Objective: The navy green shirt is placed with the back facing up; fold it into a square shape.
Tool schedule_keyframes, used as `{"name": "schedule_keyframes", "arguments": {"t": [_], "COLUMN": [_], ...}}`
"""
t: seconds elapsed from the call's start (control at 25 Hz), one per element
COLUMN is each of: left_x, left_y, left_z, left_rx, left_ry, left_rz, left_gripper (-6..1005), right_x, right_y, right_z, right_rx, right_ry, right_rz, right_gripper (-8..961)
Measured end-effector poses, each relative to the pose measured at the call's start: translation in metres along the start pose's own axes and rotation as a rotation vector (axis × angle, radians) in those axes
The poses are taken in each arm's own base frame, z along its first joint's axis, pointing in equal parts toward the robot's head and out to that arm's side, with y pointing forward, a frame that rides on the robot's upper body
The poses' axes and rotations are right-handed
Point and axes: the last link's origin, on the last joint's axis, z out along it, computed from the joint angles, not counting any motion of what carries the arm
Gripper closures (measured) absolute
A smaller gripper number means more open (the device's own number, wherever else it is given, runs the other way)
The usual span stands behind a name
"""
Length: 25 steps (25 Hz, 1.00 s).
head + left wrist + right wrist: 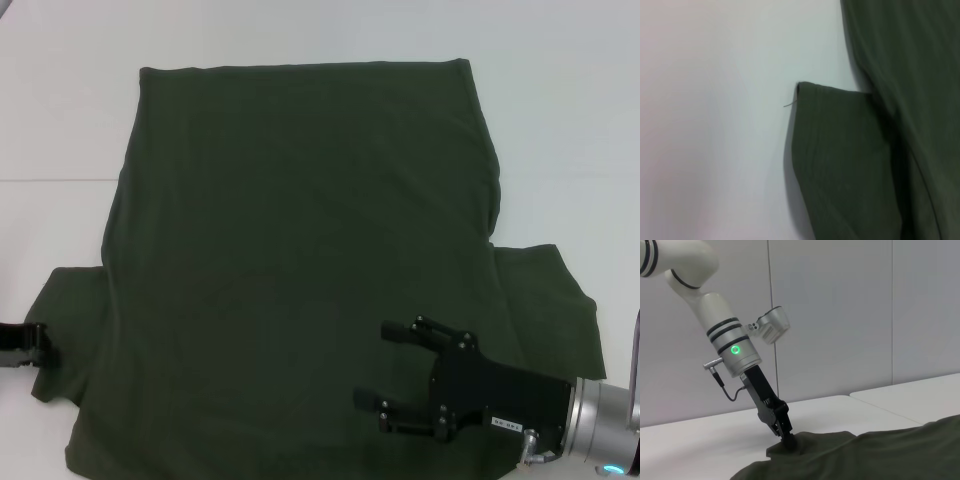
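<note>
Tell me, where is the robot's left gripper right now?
In the head view, the left gripper sits at the far left edge, down at the left sleeve of the big dark olive-green fabric shirt spread on the white table.

- Head camera looks steeply down from behind the right gripper (pixel 375 378).
- Left wrist camera sits close above a sleeve (pixel 840 160), apparently facing down.
- Right wrist camera looks low across, sharing that sleeve and the left gripper (pixel 787 440).
</note>
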Motion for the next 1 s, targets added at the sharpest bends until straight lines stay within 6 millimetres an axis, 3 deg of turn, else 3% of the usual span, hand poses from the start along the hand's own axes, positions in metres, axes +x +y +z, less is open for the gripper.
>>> {"name": "schedule_keyframes", "arguments": {"t": [0.36, 1.0], "left_x": [-0.001, 0.012], "left_y": [0.002, -0.009], "left_z": [0.001, -0.020], "left_rx": [-0.001, 0.040], "left_ry": [-0.003, 0.069], "left_rz": [0.042, 0.052], "left_gripper": [973, 971], "right_x": [0.000, -0.001], "right_y": [0.000, -0.002], "right_z": [0.000, 0.000], "right_rx": [0.001, 0.012], "right_ry": [-0.001, -0.010], "right_rz": [-0.001, 0.000], "right_gripper": [38, 39]}}
